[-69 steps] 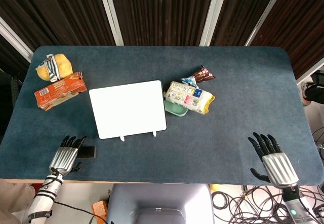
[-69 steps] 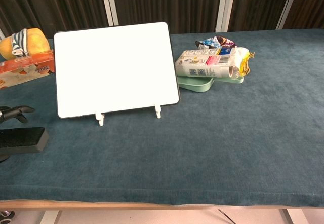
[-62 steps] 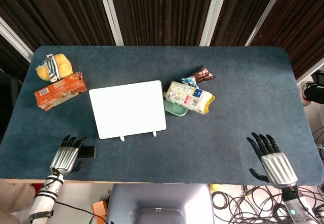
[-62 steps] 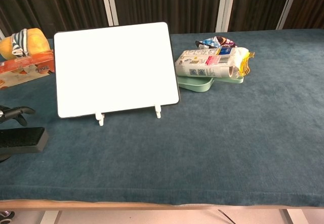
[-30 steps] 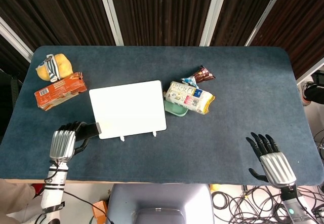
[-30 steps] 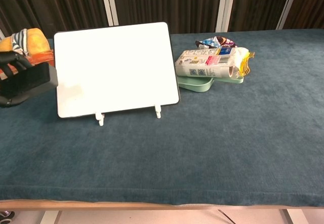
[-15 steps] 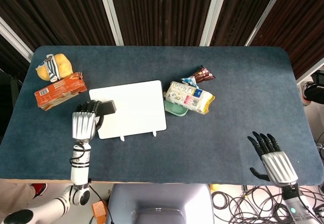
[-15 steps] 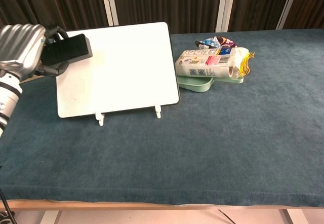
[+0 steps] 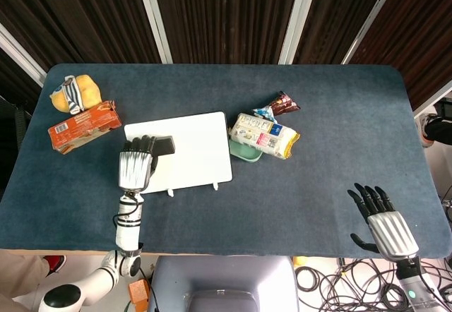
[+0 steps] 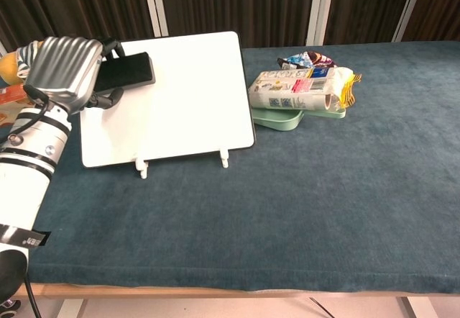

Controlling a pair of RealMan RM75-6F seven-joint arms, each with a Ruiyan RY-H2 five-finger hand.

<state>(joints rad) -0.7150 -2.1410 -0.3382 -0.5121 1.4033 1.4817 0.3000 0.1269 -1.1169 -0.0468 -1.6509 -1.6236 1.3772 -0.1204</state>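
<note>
From the head view, the left hand (image 9: 135, 165) grips a black eraser (image 9: 161, 145) over the whiteboard (image 9: 194, 153); the right hand (image 9: 385, 227) hovers spread, holding nothing, near the table's (image 9: 339, 100) front edge. From the chest view, the whiteboard stands tilted on small feet (image 10: 142, 167); a hard press could tip it backward.

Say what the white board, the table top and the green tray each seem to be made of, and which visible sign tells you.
Board: glossy white, smooth, likely coated plastic or metal, on small white plastic feet.
Table top: dark blue cloth, felt-like or short-pile; matt, fuzzy texture.
Tray: pale green, probably plastic; smooth, even colour, rounded rim.
</note>
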